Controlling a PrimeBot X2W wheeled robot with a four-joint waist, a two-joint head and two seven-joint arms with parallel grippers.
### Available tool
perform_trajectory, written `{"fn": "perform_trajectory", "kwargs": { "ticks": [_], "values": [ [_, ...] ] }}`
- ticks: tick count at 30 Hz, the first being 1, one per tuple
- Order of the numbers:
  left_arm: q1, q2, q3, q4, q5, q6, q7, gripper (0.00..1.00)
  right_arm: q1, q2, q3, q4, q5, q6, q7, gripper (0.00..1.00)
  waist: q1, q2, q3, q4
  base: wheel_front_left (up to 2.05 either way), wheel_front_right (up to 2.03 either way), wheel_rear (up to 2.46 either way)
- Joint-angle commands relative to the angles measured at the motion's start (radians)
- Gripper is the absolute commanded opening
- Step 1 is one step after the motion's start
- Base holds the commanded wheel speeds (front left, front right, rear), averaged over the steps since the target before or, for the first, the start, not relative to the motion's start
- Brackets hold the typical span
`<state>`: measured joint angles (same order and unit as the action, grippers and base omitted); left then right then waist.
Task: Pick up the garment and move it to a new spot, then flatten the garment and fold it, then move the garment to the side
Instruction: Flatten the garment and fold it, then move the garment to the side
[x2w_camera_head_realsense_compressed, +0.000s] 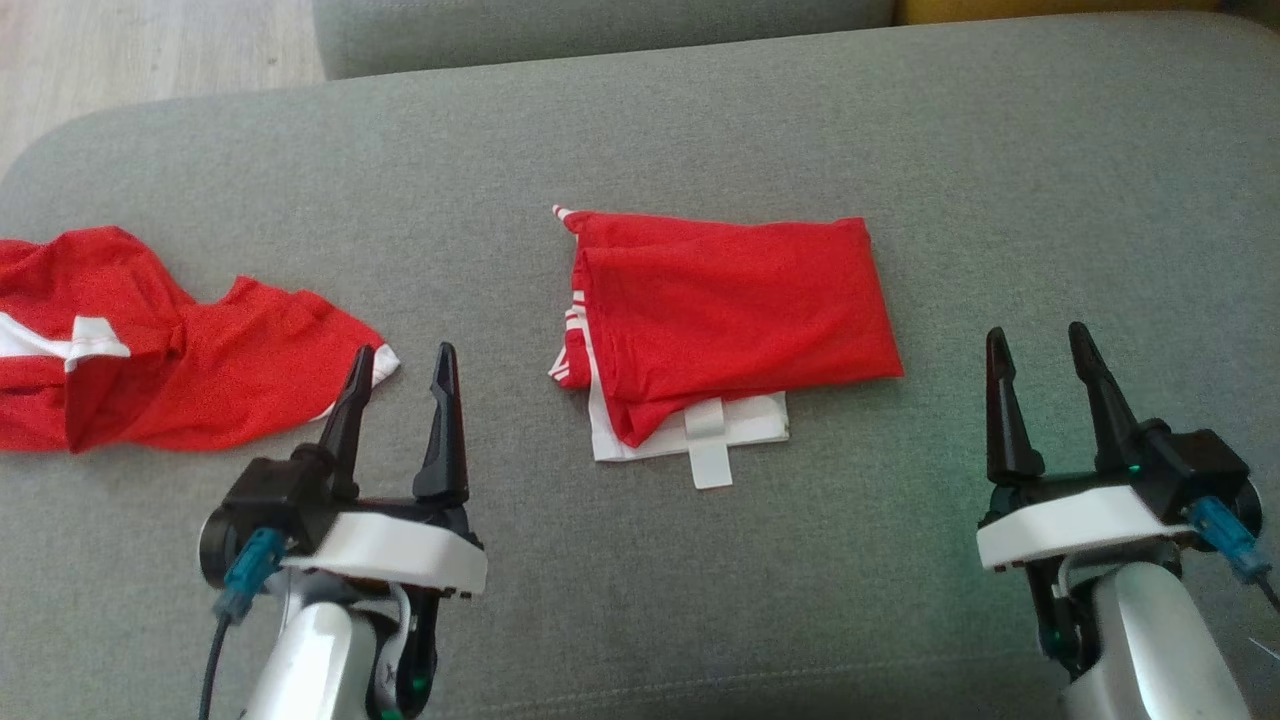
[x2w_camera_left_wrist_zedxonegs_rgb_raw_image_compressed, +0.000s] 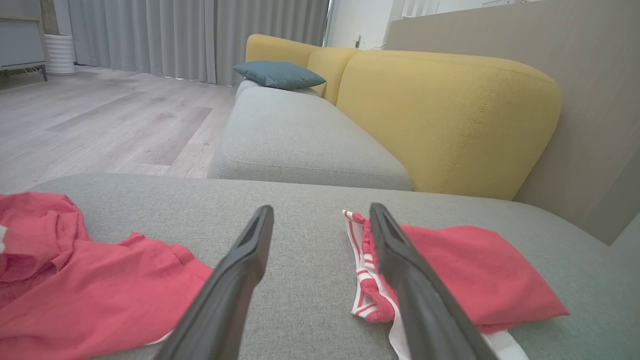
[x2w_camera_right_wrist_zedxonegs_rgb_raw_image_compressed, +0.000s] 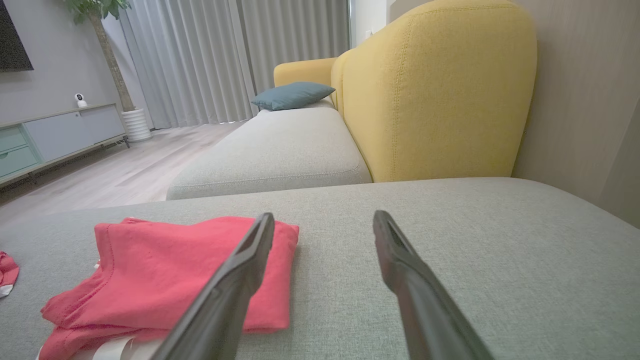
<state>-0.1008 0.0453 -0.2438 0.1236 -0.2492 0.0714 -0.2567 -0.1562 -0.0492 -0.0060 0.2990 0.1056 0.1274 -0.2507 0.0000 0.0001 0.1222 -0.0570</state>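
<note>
Both arms sit low at the near edge of the grey sofa seat (x2w_camera_head_realsense_compressed: 900, 130), fingers pointing toward the far edge. The left gripper (x2w_camera_head_realsense_compressed: 403, 358) has its jaws spread wide w/ nothing between them. The right gripper (x2w_camera_head_realsense_compressed: 1035, 335) is the same, wide apart and empty. Neither is holding cloth.

The folded red garment (x2w_camera_head_realsense_compressed: 730, 310) lies about mid-seat, between the two grippers and a bit farther back. It's a rough rectangle, red layer on top, striped white trim poking out on its left side. A white panel w/ a white tab (x2w_camera_head_realsense_compressed: 708, 445) sticks out past its near edge. A second piece, the crumpled red garment (x2w_camera_head_realsense_compressed: 180, 350), sprawls at the seat's left edge, its white-tipped corner just beside the left gripper's fingertips.

Folding looks done to me, so what's left is prob the shift to the side. Things that could go wrong:
- Pinching only the top red layer would peel it back and the fold opens
- Lifting from one side only lets the bundle droop and slide apart, esp. w/ that loose white panel underneath
- Dragging instead of lifting could bunch it up, since the woven upholstery looks grippy
- Carrying it left would land it on the crumpled piece, while the seat's right side has bare room
- The left gripper is so near the crumpled hem that closing or sweeping forward could snag the wrong item
- Pressing down hard into the soft seat could catch upholstery along w/ cloth
</note>
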Motion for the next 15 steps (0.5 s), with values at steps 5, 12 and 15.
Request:
{"fn": "perform_trajectory", "kwargs": {
  "ticks": [5,12,15],
  "values": [
    [-0.026,0.005,0.031,-0.035,0.004,0.004,-0.005,1.0,-0.024,-0.001,0.022,-0.032,0.01,0.003,-0.011,1.0,0.0,-0.0001,0.002,0.005,0.0,0.0,0.0],
    [-0.038,0.005,0.018,-0.035,0.006,-0.001,-0.005,1.0,-0.052,-0.001,0.039,0.027,0.035,0.003,-0.011,1.0,0.0,-0.0001,0.023,0.025,0.0,0.0,0.0],
    [-0.045,0.005,0.013,-0.033,0.009,-0.003,-0.005,1.0,-0.096,-0.001,0.067,0.1,0.079,0.003,-0.004,1.0,0.0,-0.0001,0.042,0.038,0.0,0.0,0.0]
  ]
}}
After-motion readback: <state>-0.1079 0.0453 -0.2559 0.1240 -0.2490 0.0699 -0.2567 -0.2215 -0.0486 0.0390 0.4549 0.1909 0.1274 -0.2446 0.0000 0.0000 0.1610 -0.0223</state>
